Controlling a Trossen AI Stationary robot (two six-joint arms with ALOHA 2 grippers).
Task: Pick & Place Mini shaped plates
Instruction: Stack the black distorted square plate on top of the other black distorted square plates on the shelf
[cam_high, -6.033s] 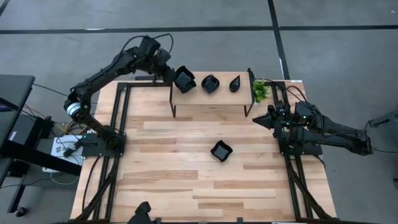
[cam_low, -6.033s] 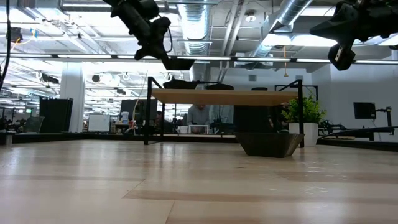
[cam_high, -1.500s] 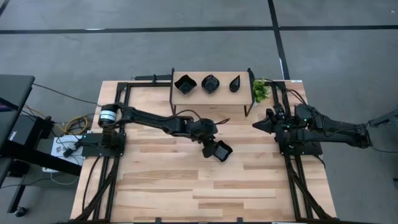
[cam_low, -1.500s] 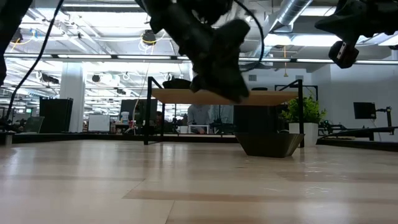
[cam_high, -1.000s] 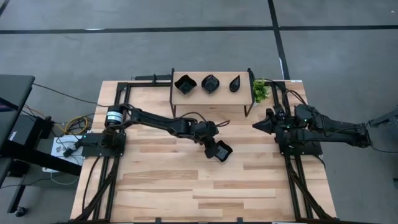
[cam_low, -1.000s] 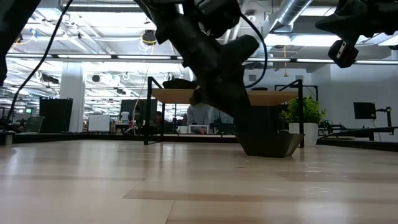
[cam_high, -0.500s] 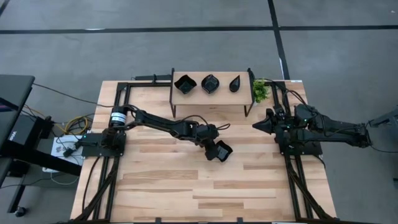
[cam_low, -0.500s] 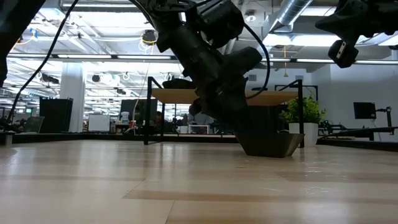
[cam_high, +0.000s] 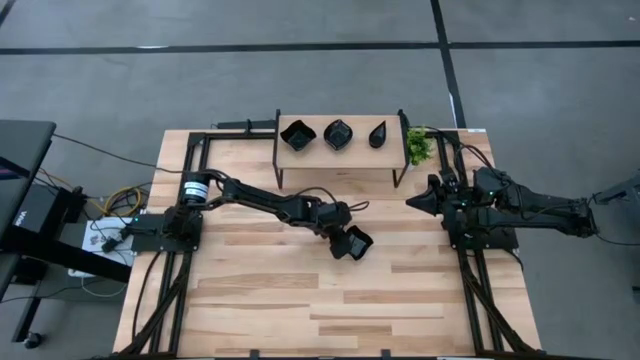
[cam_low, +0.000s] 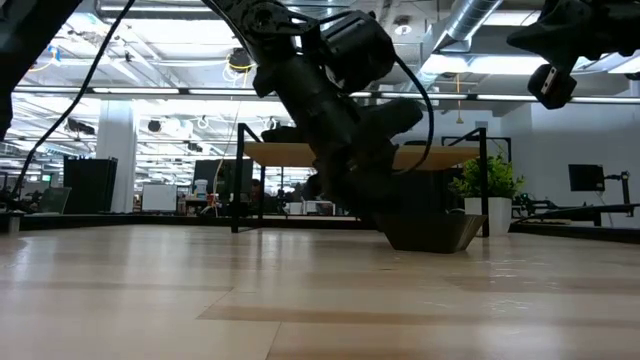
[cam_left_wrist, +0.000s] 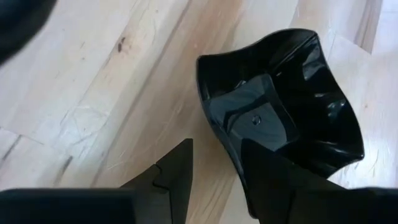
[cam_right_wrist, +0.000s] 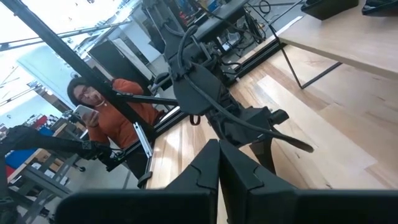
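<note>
The wooden surface (cam_high: 300, 290) fills the middle of the high view, with a black frame round its edges. At its far edge stands a low shelf (cam_high: 340, 152) on thin dark legs, and three mini shaped plates sit along the top of it: a wavy-edged square one (cam_high: 296, 134), a rounded one (cam_high: 338, 133) and a teardrop one (cam_high: 378, 133). A small green plant (cam_high: 418, 146) stands just beside the shelf's right end.

The left arm (cam_high: 260, 200) reaches from its base across the surface toward the centre. The left gripper (cam_high: 344, 240) is low over a fourth plate (cam_high: 356, 243), a wavy-edged square dish lying alone on the surface (well apart from the shelf). In the left wrist view its fingers (cam_left_wrist: 177, 171) stand apart with the plate's near rim between them; one finger is on the wood outside the rim, the other looks to be over the plate's inside, though whether either touches the rim is hard to tell. From the low view the plate (cam_low: 432, 232) rests flat on the surface.

The right arm (cam_high: 530, 208) waits at the right edge, raised above the surface, and the right gripper (cam_high: 412, 197) has its fingers (cam_right_wrist: 211, 168) pressed together on nothing
</note>
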